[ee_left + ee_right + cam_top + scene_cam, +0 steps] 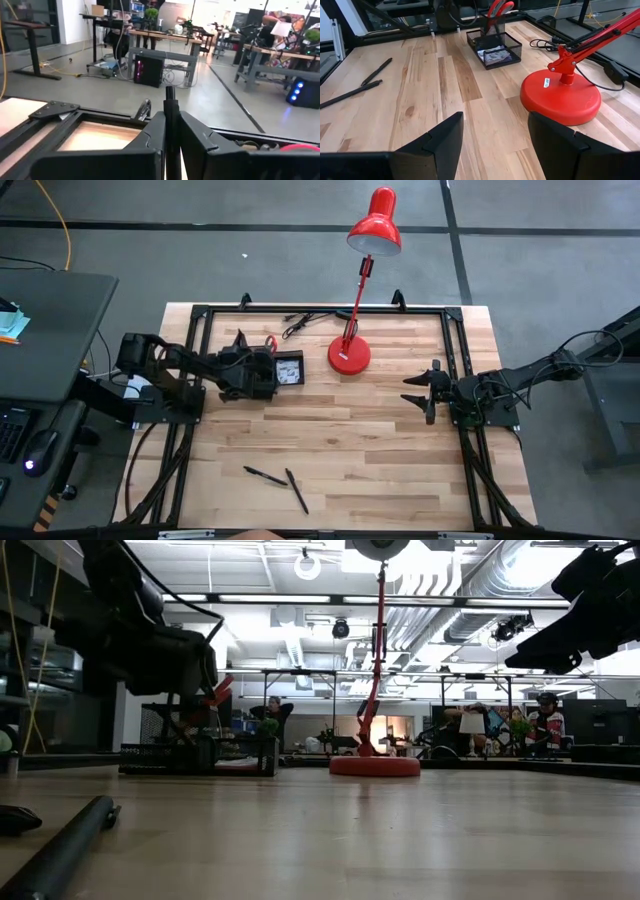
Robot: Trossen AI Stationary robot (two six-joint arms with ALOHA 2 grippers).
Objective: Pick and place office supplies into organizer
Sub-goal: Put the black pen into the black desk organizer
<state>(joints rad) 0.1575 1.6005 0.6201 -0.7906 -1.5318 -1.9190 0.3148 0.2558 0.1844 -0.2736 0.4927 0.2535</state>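
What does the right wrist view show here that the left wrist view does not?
Only the right wrist view: the black mesh organizer with a white-grey patterned packet in its tray, two thin black pens on the wooden table, the red lamp's round base, and the right gripper, jaws open and empty.

Only the left wrist view: the left gripper, jaws shut on a thin black pen, with the workshop floor beyond.

Both: the wooden tabletop, black frame and part of the scissors' red handles.
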